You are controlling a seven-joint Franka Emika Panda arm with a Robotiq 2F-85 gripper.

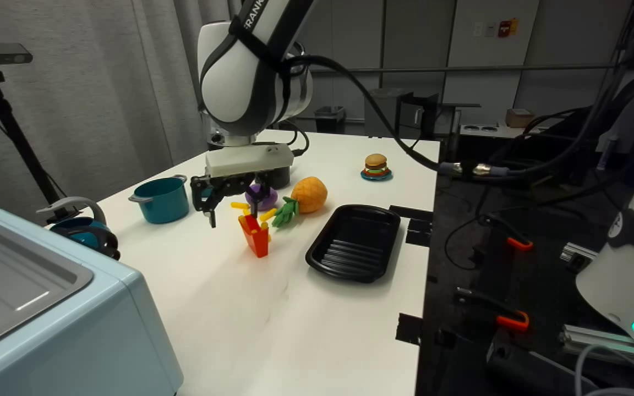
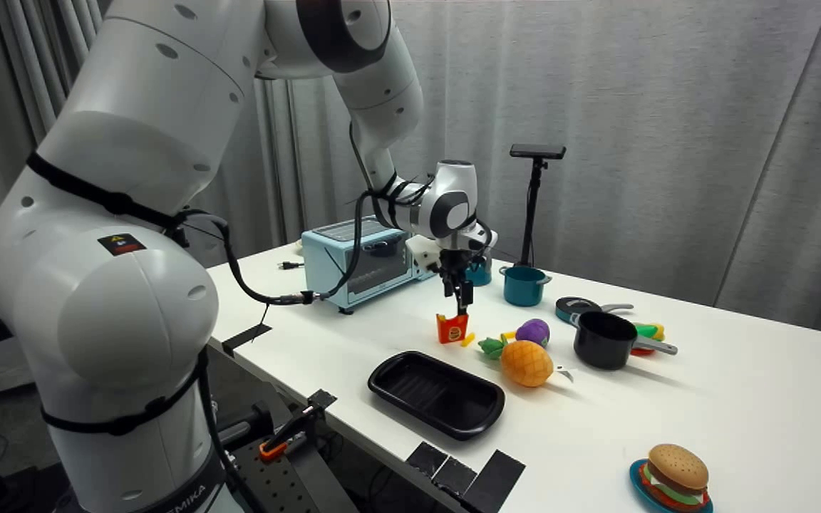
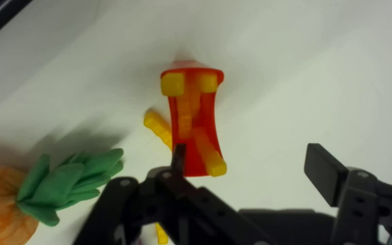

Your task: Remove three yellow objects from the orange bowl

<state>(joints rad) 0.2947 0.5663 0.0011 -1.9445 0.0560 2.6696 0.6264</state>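
Observation:
The orange bowl (image 3: pixel 199 154) is a red-orange, fry-carton-like holder standing upright on the table in both exterior views. Three yellow objects, shaped like fries, show inside it in the wrist view: one yellow piece (image 3: pixel 172 85), a second piece (image 3: pixel 209 83) and a third slanted piece (image 3: pixel 214 165). Outside it, a loose yellow piece (image 3: pixel 158 127) lies beside the carton and another piece (image 3: pixel 162 234) is partly covered by the gripper. My gripper (image 3: pixel 248 166) is open, fingers pointing down, with one finger over the carton's mouth and the other well off to its side. Nothing is clasped.
Close by lie an orange pineapple toy (image 1: pixel 310 193) and a purple toy (image 1: pixel 262 198). A black tray (image 1: pixel 355 242) is near the table edge. Teal pot (image 1: pixel 161 199), black pot (image 2: pixel 604 340), toy burger (image 2: pixel 674 474) and light-blue toaster oven (image 2: pixel 353 260) stand further off.

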